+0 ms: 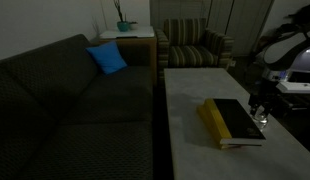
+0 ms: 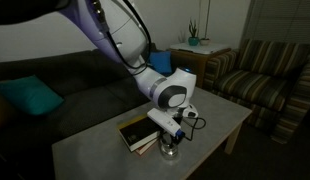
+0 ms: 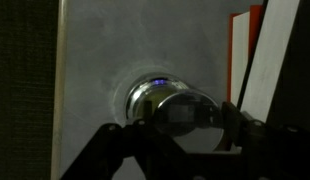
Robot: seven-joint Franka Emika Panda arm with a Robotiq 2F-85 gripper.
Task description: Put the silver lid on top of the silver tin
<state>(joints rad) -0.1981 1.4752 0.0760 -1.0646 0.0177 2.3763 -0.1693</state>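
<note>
book (image 3: 270, 60) crowding silver tin (image 3: 145, 98), open tabletop (image 3: 95, 60) opposite

From here the silver tin (image 3: 141, 98) reads as polished metal with a glossy rim, and the silver lid (image 3: 183, 112) as duller grey metal. The table (image 3: 95, 50) looks matt and stone-like. The sofa (image 1: 55, 95) is dark woven cloth.

1. The silver tin (image 3: 143, 97) sits on the grey table (image 3: 95, 60), its rim shining.
2. The silver lid (image 3: 183, 110) overlaps the tin's lower right.
3. The gripper (image 3: 180, 122) straddles the tin; whether it grips anything is unclear.
4. A book (image 3: 243, 55) lies right of the tin.
</note>
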